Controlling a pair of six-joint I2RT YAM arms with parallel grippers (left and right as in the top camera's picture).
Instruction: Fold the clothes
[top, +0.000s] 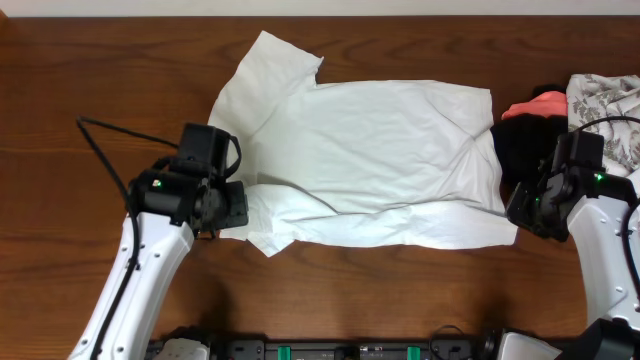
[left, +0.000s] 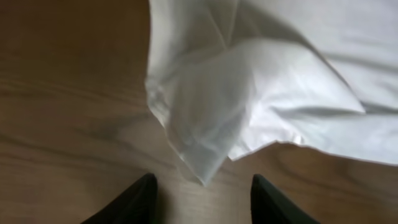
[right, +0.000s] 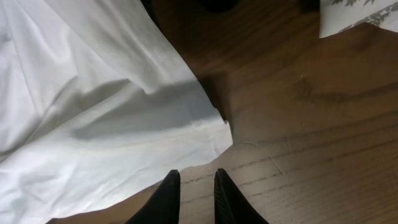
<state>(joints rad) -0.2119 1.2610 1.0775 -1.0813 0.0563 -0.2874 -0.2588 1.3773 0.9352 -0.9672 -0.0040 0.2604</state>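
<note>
One long-edge fold done I'd say, T-shirt (top: 380, 150) otherwise spread wide. Left gripper (left: 202, 182) apart, right gripper (right: 196, 177) nearly together, both empty. Plenty left tbh.

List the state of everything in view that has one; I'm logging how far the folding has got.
white T-shirt: spread out, mostly flat, rumpled along the near edge, not yet a bundle.
left hand: open, empty, just short of a shirt corner.
right hand: slightly open, empty, just short of the other near corner.
black garment: crumpled, unfolded.
coral garment: crumpled, unfolded.
patterned cloth: crumpled, unfolded.
</note>
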